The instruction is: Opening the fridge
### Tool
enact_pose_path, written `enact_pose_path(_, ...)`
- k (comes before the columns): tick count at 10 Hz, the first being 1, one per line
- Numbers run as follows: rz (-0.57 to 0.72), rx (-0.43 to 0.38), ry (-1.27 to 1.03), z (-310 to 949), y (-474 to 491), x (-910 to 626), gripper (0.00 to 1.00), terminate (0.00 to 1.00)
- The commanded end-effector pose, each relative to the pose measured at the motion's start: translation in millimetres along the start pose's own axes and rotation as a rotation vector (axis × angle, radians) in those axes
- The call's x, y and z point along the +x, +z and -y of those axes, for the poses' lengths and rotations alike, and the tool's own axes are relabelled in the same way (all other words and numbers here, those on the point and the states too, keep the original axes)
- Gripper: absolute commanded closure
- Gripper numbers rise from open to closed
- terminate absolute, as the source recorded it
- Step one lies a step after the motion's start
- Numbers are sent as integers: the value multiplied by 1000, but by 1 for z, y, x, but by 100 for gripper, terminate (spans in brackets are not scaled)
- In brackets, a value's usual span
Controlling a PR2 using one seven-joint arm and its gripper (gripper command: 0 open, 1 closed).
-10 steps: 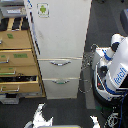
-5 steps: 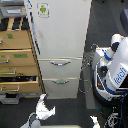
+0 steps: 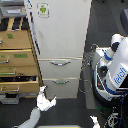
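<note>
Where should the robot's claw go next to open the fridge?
Probably up and forward toward the fridge. The claw hangs low in front of the bottom drawer, apart from it and gripping nothing. The big upper door looks shut, and no handle on it is clear at this size, so its edge seems the likeliest target.

White fridge (image 3: 60, 35) with green-logo sticker (image 3: 43, 9), silver handles; tan cabinet (image 3: 17, 60).
</note>
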Motion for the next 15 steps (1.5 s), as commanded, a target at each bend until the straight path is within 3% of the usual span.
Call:
enact_pose_path(1,-85,82,357,-149,84,145,0,0)
enact_pose_path(3,-90,62,435,-157,79,159,0,0)
enact_pose_path(6,-110,154,426,-180,102,159,0,0)
enact_pose_path(10,-137,209,449,-226,116,153,0,0)
enact_pose_path(14,-140,190,555,-280,117,153,0,0)
enact_pose_path(15,-139,150,613,-303,119,153,0,0)
